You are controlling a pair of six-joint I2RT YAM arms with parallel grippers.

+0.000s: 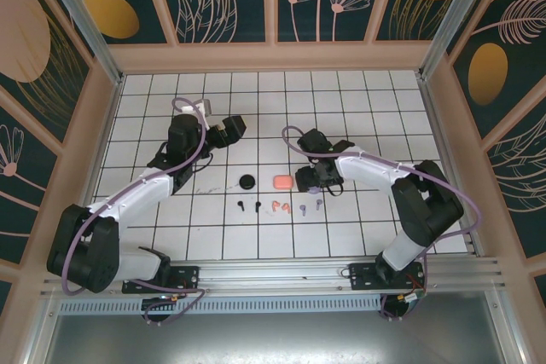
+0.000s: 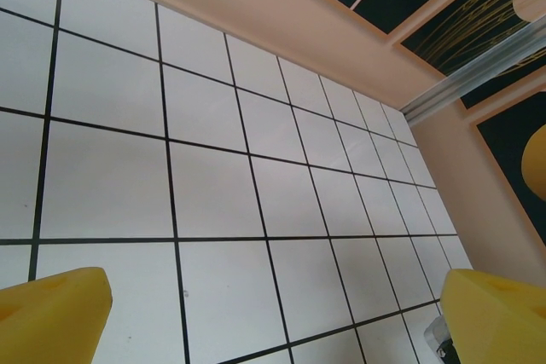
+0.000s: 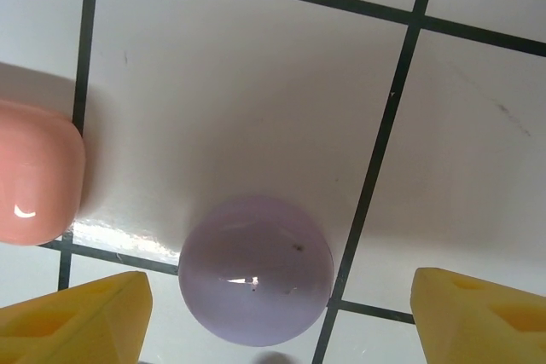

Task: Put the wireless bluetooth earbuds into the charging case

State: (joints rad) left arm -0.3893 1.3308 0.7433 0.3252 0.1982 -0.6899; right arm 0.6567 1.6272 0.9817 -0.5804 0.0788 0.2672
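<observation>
**No Earbuds Cased Yet**

Six earbuds [image 1: 277, 206] loose in a row on the table [image 1: 171, 210], at 6 o'clock of the black case [image 1: 247, 181], coral case [image 1: 282, 182] and lavender case [image 3: 256, 253]. Every lid apparently shut, contents unseen. Likely left: opening the cases and all six insertions. Right claw [image 3: 281, 317] wide astride the lavender case, gripping nothing. Left claw [image 1: 235, 125] fully spread and empty, at 11 o'clock of the black case.

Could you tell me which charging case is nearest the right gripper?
The lavender case, under the right gripper; the coral-pink case sits beside it, the black case farthest.
</observation>
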